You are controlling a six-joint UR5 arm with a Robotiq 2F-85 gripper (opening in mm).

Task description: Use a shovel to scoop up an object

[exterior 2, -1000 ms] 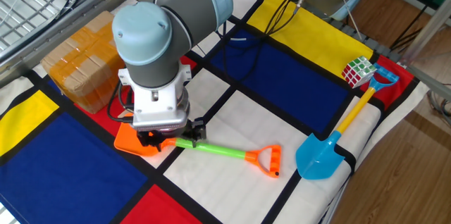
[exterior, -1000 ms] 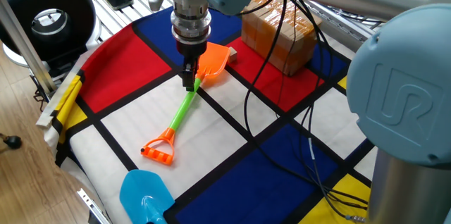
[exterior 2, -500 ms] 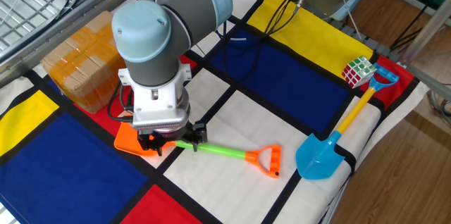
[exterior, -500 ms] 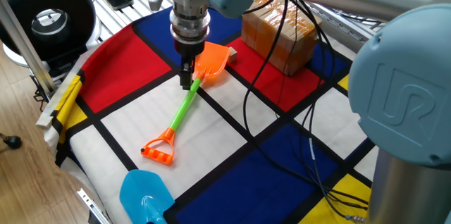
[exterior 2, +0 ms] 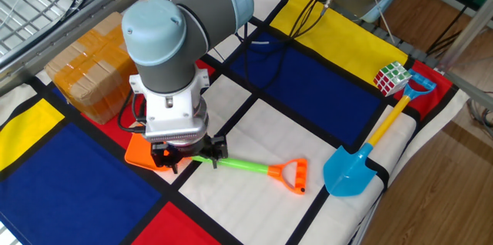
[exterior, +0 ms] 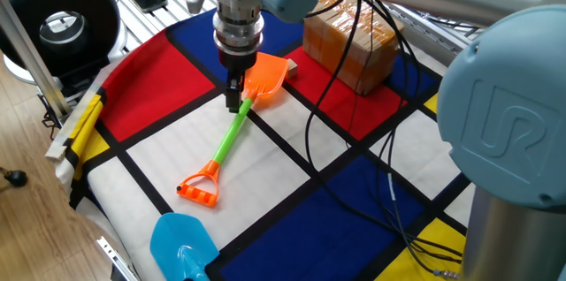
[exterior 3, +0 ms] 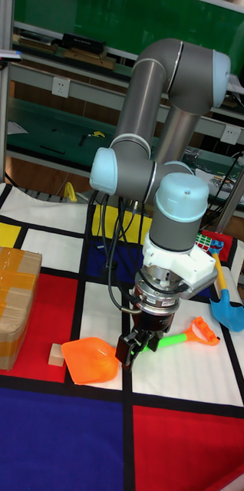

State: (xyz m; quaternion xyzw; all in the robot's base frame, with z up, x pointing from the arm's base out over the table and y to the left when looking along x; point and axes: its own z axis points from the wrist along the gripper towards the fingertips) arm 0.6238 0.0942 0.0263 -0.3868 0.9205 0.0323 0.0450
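Here our jaws point(exterior 3: 134, 342) sit low at the centre of the tall fixed view, open just above the green shaft of the shovel point(exterior: 237, 128) just behind its orange blade. They look open, not yet closed on the shaft, and the fixed view from the handle side agrees.

The shovel lies nearly flat on the table point(exterior 2: 254, 129), which is covered in a cloth of red, blue, yellow and white panels. Its blade points toward the left of the tall fixed view and its orange loop handle toward the right. The object point(exterior 3: 57, 354), a tiny pale cube, rests on a red panel just beside the blade tip, apart from it. A brown cardboard box point(exterior 3: 7, 303) stands beyond the cube at the left edge.

We judge that we are at the grasp step, with the scoop itself not yet done. The next move calls for getting the open fingers around the shaft and closing them on it, then sliding the blade toward the cube, so that the lip goes under it rather than knocking it against the box.
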